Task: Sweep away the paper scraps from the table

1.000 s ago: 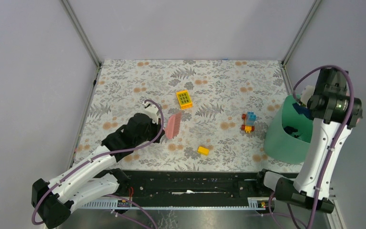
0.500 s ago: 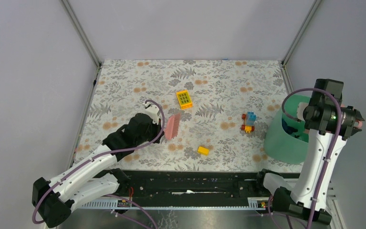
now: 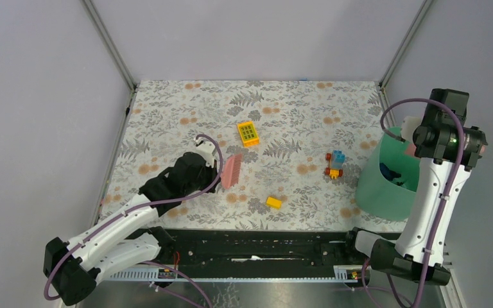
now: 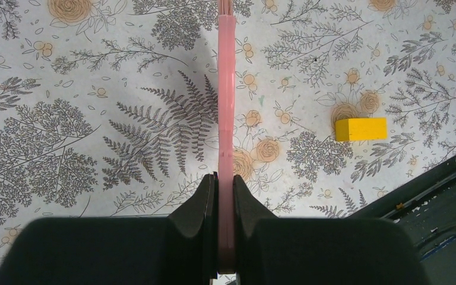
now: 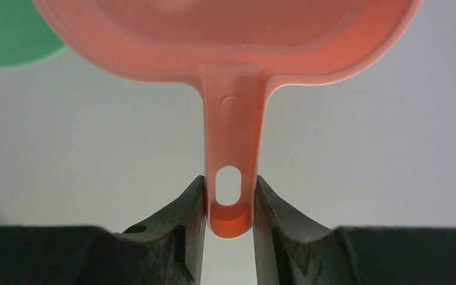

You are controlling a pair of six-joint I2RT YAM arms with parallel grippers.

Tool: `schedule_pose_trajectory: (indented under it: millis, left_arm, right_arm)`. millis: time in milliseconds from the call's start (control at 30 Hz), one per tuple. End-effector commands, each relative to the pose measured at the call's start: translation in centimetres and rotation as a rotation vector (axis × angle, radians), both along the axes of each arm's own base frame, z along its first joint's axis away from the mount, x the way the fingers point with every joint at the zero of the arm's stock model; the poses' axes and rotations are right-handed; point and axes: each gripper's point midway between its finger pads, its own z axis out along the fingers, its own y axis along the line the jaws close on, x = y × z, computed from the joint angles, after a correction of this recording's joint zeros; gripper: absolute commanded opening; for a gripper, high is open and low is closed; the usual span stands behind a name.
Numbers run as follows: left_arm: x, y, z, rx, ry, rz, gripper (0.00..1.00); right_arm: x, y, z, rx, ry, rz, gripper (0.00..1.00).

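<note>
The left gripper is pinched almost closed on the pink brush, which shows edge-on over the table, with a yellow block lying off to its right. The right gripper, jaws partly apart, clamps the handle of the pink dustpan — raised above the green bin at the table's right edge. Dark blue paper scraps lie inside that bin.
</note>
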Motion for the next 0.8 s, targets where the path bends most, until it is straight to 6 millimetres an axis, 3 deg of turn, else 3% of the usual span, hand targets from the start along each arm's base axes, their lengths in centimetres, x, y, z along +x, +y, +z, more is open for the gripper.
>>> schedule_pose_trajectory:
  millis: [0,133,267,367,467,567,700,767]
  left_arm:
    - [1.2,-0.1,2.0,-0.041,-0.075,0.03,0.0]
    - [1.3,-0.4,1.2,-0.025,-0.05,0.024,0.0]
    - [1.6,-0.4,0.5,0.009,-0.025,0.026,0.0]
    - [2.1,0.1,1.0,0.026,-0.037,0.064,0.0]
    - [2.4,0.4,3.3,-0.01,-0.073,0.106,0.0]
    - [2.8,0.4,6.9,-0.114,-0.128,0.161,0.0]
    - [3.1,0.1,12.1,-0.326,-0.194,0.243,0.0]
    - [3.2,0.3,13.4,-0.446,-0.194,0.318,0.0]
  right_arm:
    - [3.2,0.2,0.5,0.098,-0.297,-0.028,0.0]
    - [7.1,1.2,1.7,0.276,-0.534,-0.063,0.0]
    - [11.7,3.9,-0.6,0.579,-0.66,-0.095,0.0]
    - [14.8,7.1,-2.3,0.808,-0.721,-0.087,0.0]
    - [17.1,11.3,-3.6,0.954,-0.734,-0.032,0.0]
    - [18.5,18.4,-6.9,1.048,-0.651,0.084,0.0]
    - [17.5,25.7,-12.9,1.164,-0.47,0.102,0.0]
    - [16.5,28.7,-16.6,1.245,-0.348,0.066,0.0]
